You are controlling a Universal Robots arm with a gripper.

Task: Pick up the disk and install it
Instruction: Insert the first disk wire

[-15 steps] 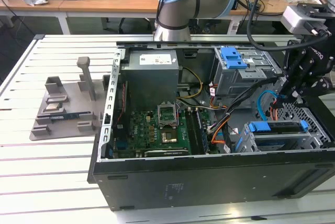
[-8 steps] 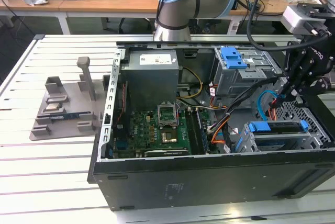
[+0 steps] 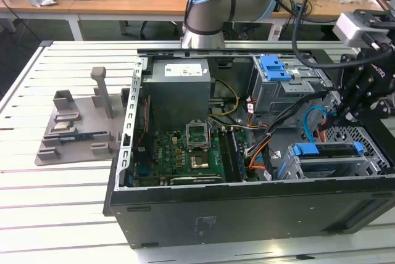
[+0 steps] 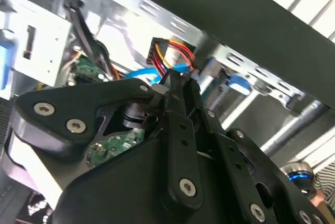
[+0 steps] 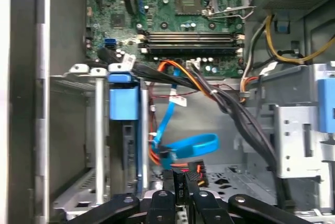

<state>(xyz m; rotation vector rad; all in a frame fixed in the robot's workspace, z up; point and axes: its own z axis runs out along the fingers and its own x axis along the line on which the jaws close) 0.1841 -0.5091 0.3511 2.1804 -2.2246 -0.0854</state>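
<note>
Hovering — gripper (image 5: 178,185) inside case (image 3: 247,205) | fingers closed on black plug | beside blue cable (image 5: 186,145) — holding power cable

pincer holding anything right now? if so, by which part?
The pincer is closed on the black plug of the red, yellow and black power cable, down inside the computer case. It is not holding the disk.

— Inspector A: The exterior view stands off the arm, raised, looking down at an angle into the open black metal computer case (image 3: 203,214), well back from the black gripper (image 3: 345,113).

— Inspector B: The first wrist view looks past the gripper (image 5: 178,185) across the case floor toward the green motherboard (image 5: 172,14). The second wrist view sits close behind the gripper (image 4: 175,85). Both wrist views share the curved blue cable (image 5: 193,144) (image 4: 144,75) just beyond the fingertips.
</note>
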